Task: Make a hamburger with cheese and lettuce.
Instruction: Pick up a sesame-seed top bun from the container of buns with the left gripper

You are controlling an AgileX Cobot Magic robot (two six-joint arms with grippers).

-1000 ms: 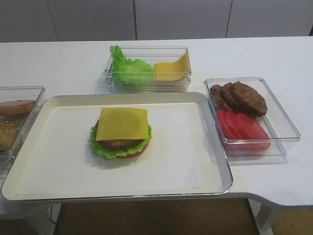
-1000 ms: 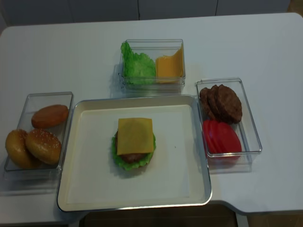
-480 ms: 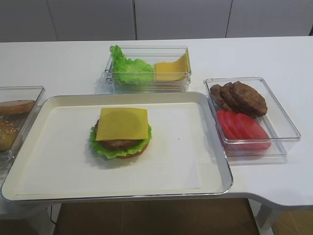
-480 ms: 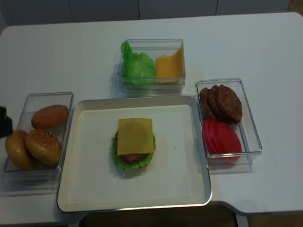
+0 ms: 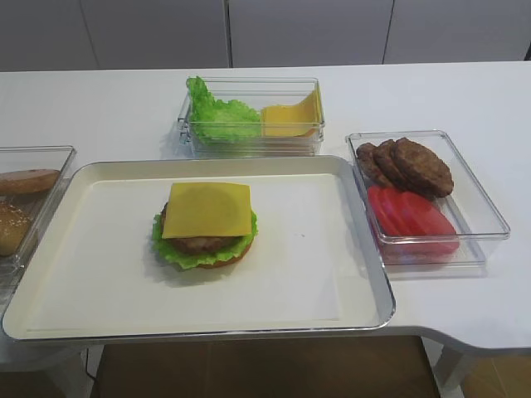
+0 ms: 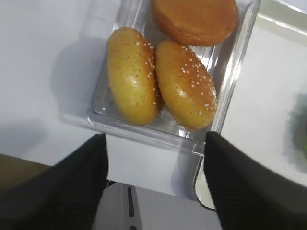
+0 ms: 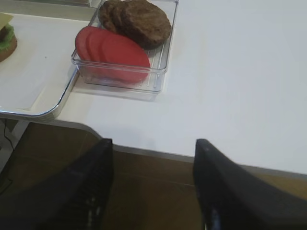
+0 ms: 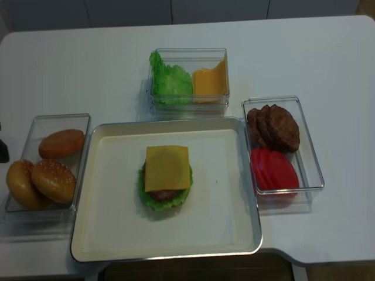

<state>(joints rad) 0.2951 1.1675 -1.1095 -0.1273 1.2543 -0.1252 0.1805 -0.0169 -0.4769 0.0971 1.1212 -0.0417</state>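
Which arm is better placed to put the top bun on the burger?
The left. Its open pincer hangs over the box with the seeded buns, beside the tray. The right pincer is open off the table's edge, past the tomato slices.

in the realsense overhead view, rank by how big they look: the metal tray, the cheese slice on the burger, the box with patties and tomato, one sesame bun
1. metal tray
2. patty and tomato box
3. cheese
4. sesame bun

The cheese and the bun look close in size, so their order is unsure.

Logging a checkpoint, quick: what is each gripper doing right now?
Left gripper: open, empty, over the bun box.
Right gripper: open, empty, off the table's edge.
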